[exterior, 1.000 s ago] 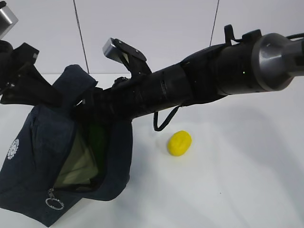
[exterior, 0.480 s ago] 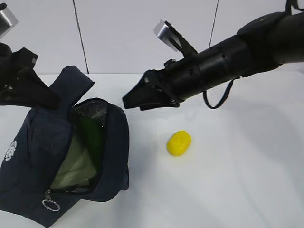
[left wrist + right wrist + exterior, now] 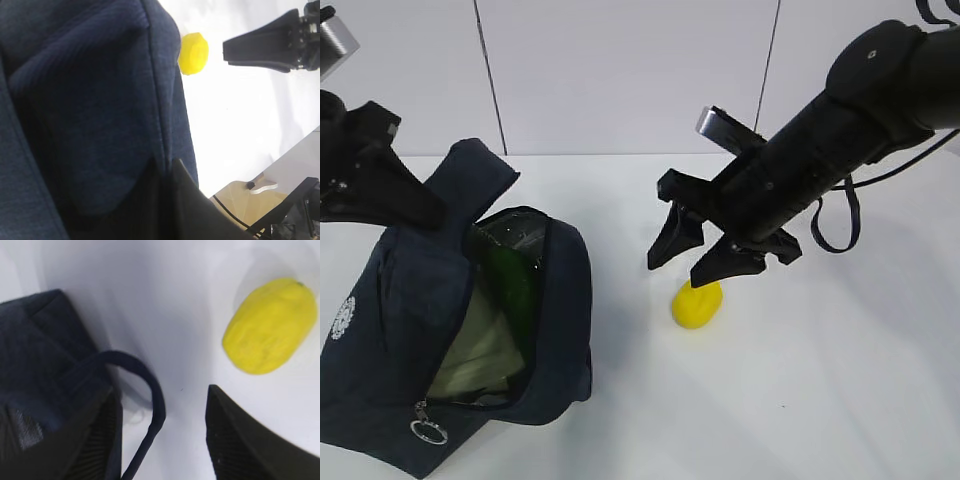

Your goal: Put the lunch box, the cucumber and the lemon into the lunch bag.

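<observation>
Here, right gripper (image 3: 692, 262) hangs w/ jaws spread and empty just above the lemon (image 3: 697, 302) on the white table (image 3: 820, 380), while left gripper (image 3: 415, 210), pinched shut, grips the lunch bag (image 3: 390, 330), w/ cucumber (image 3: 512, 285) & lunch box (image 3: 480, 350) inside

A plain white table (image 3: 840, 400) lies under and around the right gripper (image 3: 685, 262). Behind that gripper rises a pale panelled wall (image 3: 620, 70) with thin dark vertical seams (image 3: 488, 75).
</observation>
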You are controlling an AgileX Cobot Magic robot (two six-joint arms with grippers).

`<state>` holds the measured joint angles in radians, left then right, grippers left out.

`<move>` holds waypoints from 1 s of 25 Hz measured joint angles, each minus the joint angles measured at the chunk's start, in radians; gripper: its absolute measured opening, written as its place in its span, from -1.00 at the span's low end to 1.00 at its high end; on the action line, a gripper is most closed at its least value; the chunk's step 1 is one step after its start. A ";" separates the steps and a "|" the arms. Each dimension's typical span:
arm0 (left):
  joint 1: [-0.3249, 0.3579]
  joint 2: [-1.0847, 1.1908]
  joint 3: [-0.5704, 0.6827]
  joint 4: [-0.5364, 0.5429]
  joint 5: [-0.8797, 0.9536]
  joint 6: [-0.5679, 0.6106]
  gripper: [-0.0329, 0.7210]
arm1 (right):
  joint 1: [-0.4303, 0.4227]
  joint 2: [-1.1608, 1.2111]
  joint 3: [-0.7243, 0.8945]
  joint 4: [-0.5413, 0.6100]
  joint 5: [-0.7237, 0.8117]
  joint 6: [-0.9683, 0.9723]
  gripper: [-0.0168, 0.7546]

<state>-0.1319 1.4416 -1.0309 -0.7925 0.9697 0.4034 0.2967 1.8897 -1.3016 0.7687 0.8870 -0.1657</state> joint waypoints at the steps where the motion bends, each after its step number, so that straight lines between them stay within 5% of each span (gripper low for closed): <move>1: 0.000 0.000 0.000 0.000 0.000 0.001 -0.93 | 0.000 0.000 0.000 0.000 -0.015 0.039 0.19; 7: 0.000 0.000 0.000 0.000 -0.002 0.001 -0.93 | 0.000 0.009 0.000 -0.028 -0.101 0.215 0.18; 13: 0.000 0.000 0.000 -0.002 -0.002 0.001 -0.93 | 0.000 0.084 0.000 -0.193 -0.105 0.407 0.17; 25: 0.000 0.000 0.000 -0.002 -0.002 0.001 -0.93 | 0.000 0.123 0.000 -0.269 -0.166 0.493 0.17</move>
<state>-0.1319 1.4416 -1.0309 -0.7943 0.9679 0.4043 0.2967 2.0125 -1.3016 0.4993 0.7207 0.3274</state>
